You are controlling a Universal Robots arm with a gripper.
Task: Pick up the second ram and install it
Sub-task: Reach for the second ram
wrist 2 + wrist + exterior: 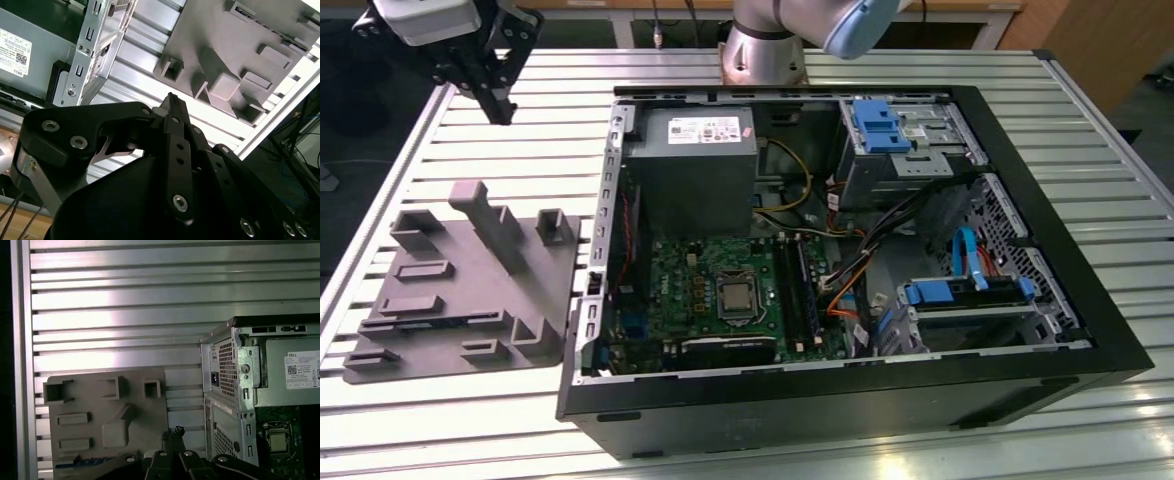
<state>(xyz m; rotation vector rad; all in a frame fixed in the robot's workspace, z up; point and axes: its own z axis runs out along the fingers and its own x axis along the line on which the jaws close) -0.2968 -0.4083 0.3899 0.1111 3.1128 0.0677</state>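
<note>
Slatted alu table [454,420], w/ an open PC case [854,400] lying on its side, prob. so the motherboard [707,270] faces up and can be reached from above. The black slot rails [794,290] run down the board just beside the CPU socket. Whether a stick sits in them can't be told. The grey holder tray [440,350] lies on the table just beside the case, on the exterior view's left. Its moulded pockets and posts look meant to keep parts at fixed spots for picking. The second ram [82,460] appears, in the first wrist view, as a thin dark strip w/ bluish marks in a long pocket of the tray. That's a judgement, as it's partly cut off there. The gripper [498,112] hangs high over the table's far corner, beyond the tray and well apart from the case and ram. Its fingers are pressed together w/ nothing between them, as both wrist views show [171,100] [175,431]. So the pick isn't made yet and the ram isn't in hand.
</note>
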